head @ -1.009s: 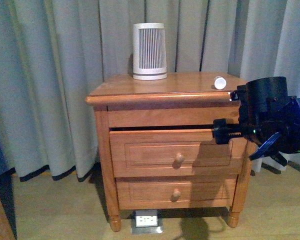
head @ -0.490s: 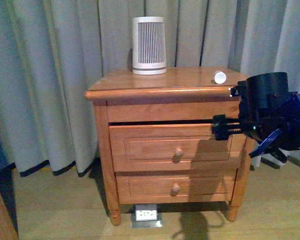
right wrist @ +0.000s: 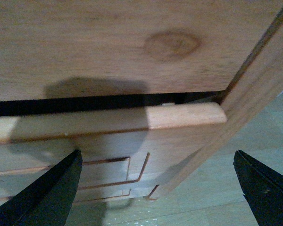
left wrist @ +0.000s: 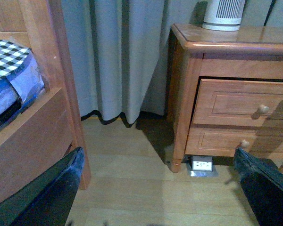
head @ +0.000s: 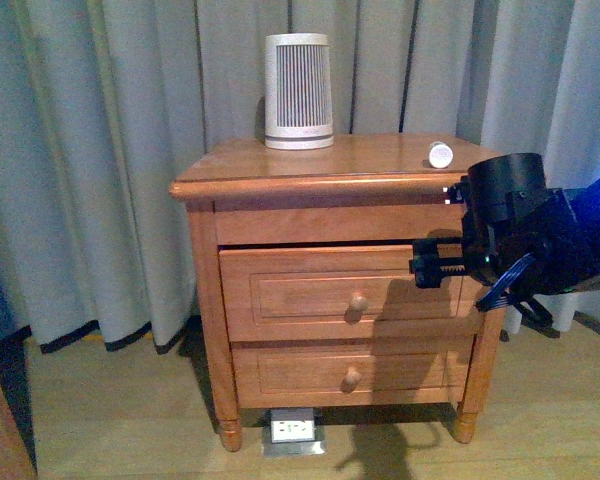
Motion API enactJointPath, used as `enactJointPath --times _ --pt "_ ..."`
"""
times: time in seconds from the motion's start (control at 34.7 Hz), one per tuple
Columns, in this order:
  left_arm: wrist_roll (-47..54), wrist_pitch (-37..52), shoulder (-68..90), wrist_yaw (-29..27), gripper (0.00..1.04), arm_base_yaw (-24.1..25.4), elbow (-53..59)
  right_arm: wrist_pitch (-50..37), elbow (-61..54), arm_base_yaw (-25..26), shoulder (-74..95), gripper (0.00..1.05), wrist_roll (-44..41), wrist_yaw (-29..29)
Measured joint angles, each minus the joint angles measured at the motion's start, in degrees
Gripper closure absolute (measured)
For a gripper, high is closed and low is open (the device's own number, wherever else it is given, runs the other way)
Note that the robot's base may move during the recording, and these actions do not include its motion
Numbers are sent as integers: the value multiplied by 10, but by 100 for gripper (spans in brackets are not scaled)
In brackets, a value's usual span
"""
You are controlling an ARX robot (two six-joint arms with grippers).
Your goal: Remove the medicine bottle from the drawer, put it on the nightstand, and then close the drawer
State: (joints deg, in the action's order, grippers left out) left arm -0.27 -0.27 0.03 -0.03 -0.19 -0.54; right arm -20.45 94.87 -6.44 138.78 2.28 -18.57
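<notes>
Front view: right arm [head: 435, 270] reaches level against the drawer [head: 350, 292] front.

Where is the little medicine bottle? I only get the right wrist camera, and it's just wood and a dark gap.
Observer: The medicine bottle sits on top of the nightstand, near its front right corner.
Operator: Which drawer am I at?
Observer: The upper drawer. The right gripper is at its right end, away from the knob.
Operator: What's my other arm doing?
Observer: The left gripper is open over the floor, between a bed frame and the nightstand, holding nothing.
</notes>
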Motion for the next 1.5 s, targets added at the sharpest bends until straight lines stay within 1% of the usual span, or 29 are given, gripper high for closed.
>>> enactJointPath --times 0.17,0.32,0.4,0.49,0.61,0.66,0.75,0.92,1.07,1.12,1.15,1.21,1.3,1.41,1.5 --pt "0 0 0 0 7 0 0 29 52 0 41 7 3 -1" --pt "0 0 0 0 7 0 0 35 76 -1 57 7 5 -2" --pt "0 0 0 0 7 0 0 30 74 -1 57 7 6 -1" --pt "0 0 0 0 7 0 0 12 41 -1 41 7 21 -2" --pt "0 0 0 0 7 0 0 -12 -45 -5 -21 7 34 -12" --pt "0 0 0 0 7 0 0 -36 -120 -6 -84 7 42 -20" --pt "0 0 0 0 7 0 0 -61 -193 -6 -150 7 42 -25" --pt "0 0 0 0 7 0 0 -115 -374 0 -327 7 40 -27" --pt "0 0 0 0 7 0 0 -145 -544 22 -512 7 19 -31" --pt "0 0 0 0 7 0 0 -162 -624 32 -614 7 2 -38" --pt "0 0 0 0 7 0 0 -166 -642 33 -638 7 -3 -38" --pt "0 0 0 0 7 0 0 -189 -715 25 -733 7 -24 -45" --pt "0 0 0 0 7 0 0 -165 -786 5 -841 7 -33 -60" --pt "0 0 0 0 7 0 0 -107 -839 -20 -927 7 -29 -91" --pt "0 0 0 0 7 0 0 -93 -860 -29 -965 7 -27 -94"
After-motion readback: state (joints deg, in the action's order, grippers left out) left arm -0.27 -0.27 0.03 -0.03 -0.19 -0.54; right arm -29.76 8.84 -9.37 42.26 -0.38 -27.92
